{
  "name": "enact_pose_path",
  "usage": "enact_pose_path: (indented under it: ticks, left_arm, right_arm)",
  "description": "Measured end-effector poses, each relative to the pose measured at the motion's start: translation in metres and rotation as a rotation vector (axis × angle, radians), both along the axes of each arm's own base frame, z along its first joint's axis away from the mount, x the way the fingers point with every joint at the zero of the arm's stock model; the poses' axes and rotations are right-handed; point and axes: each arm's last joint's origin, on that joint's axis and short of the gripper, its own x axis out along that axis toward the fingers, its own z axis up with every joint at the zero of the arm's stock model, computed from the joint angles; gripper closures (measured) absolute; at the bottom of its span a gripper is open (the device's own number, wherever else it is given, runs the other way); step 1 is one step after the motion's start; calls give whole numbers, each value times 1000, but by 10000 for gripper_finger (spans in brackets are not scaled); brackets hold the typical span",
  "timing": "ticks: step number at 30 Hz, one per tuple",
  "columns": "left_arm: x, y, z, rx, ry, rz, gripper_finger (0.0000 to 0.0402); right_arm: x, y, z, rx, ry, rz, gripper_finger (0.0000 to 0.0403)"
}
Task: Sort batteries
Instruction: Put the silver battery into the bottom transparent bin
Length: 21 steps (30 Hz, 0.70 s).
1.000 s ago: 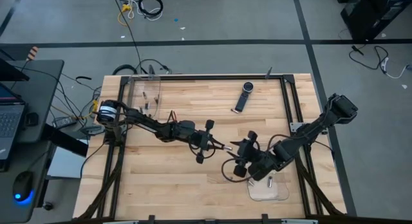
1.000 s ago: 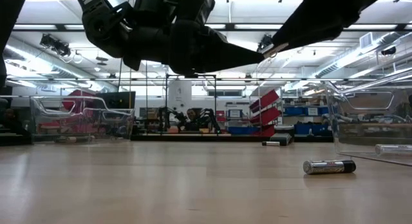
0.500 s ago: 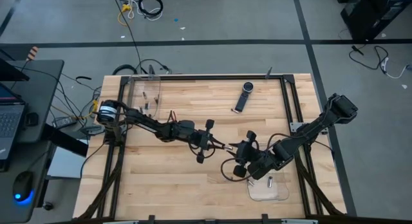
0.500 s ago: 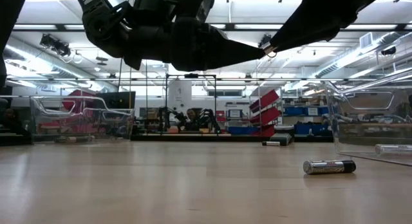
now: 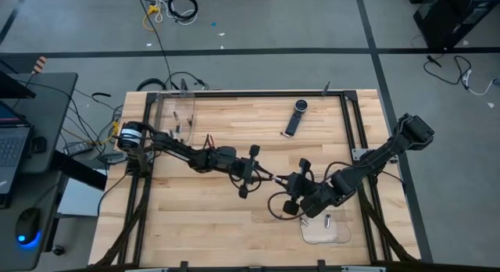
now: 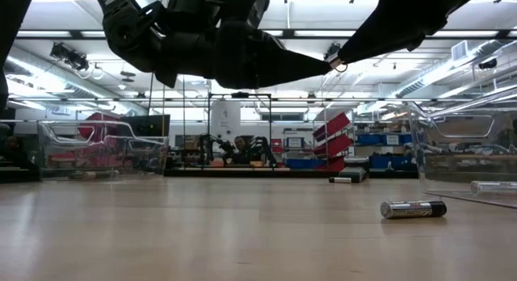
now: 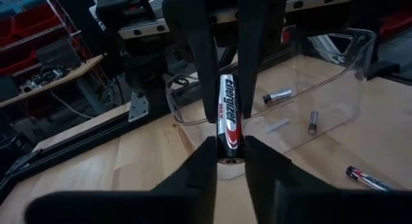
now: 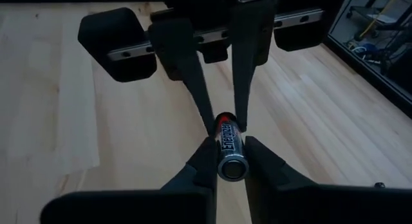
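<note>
Above mid-table, left gripper (image 5: 269,178) and right gripper (image 5: 283,180) fingers both clamped on one battery (image 7: 228,118), label readable only in wrist views

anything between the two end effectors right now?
One battery, gripped at both ends: the right end effector and left end effector meet mid-table. Both wrist views show it.

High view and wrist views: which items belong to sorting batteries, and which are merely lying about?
Job: held battery, between left gripper and right gripper; loose battery on the table; clear bin holding batteries.
Lying about: black remote-like device; floor cables; laptop.
</note>
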Motion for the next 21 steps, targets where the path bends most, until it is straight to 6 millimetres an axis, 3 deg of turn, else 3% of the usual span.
enact_pose_path:
  ticks: [5, 9, 16, 21]
  left_arm:
    - [0, 1, -2, -26, 30, 28, 258]
    - [-1, 1, -7, -47, 87, 43, 221]
    - [-3, -1, -16, -107, 197, 54, 210]
    - [-4, -1, -19, -110, 224, 57, 209]
  right_arm:
    - [0, -1, 0, 1, 2, 0, 362]
    - [-4, -3, 10, 44, -17, 12, 362]
    - [-30, -18, 30, 242, 95, 77, 362]
    - [-58, -29, 39, 549, 319, 136, 362]
